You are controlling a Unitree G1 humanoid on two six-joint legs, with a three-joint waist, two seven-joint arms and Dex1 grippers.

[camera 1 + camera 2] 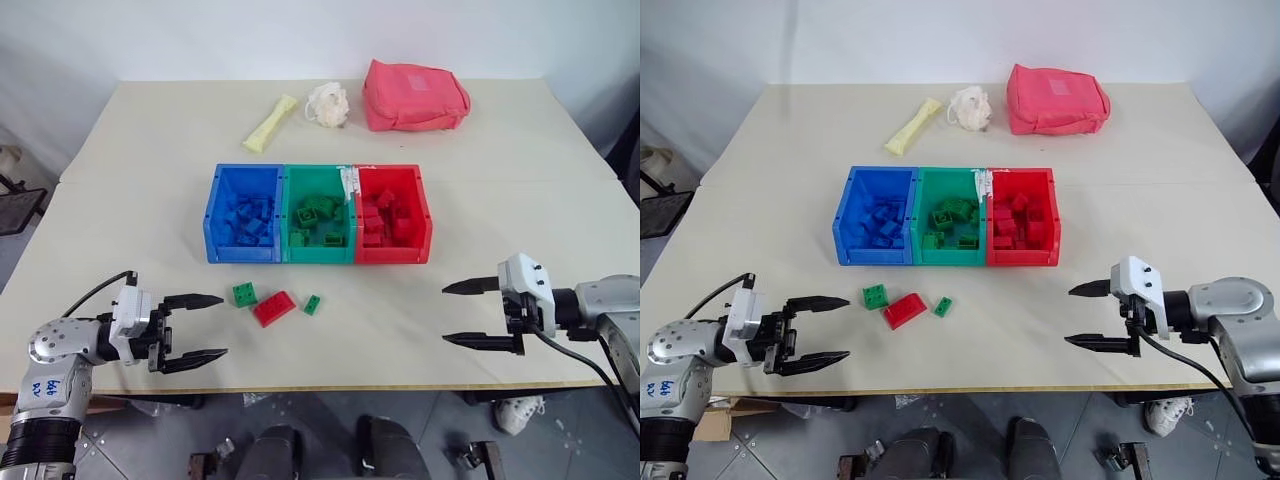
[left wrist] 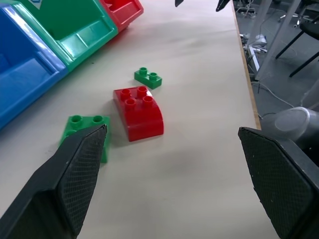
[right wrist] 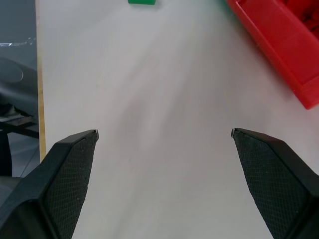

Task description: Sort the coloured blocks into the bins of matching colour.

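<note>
My left end effector point(image 1: 198, 327) hangs spread and empty, just left of three loose blocks lying in front of the bins point(image 1: 318, 214): a square green block point(image 1: 244, 294), a curved red block point(image 1: 273, 308) and a small green block point(image 1: 312, 305). My right end effector point(image 1: 467, 313) is likewise spread and empty, right of and nearer than the bins, over bare surface point(image 1: 140, 150). The bins hold sorted blocks. Behind the bins lie a yellow stick point(image 1: 269, 123), a white puff point(image 1: 328, 103) and a pink pouch point(image 1: 413, 96).
</note>
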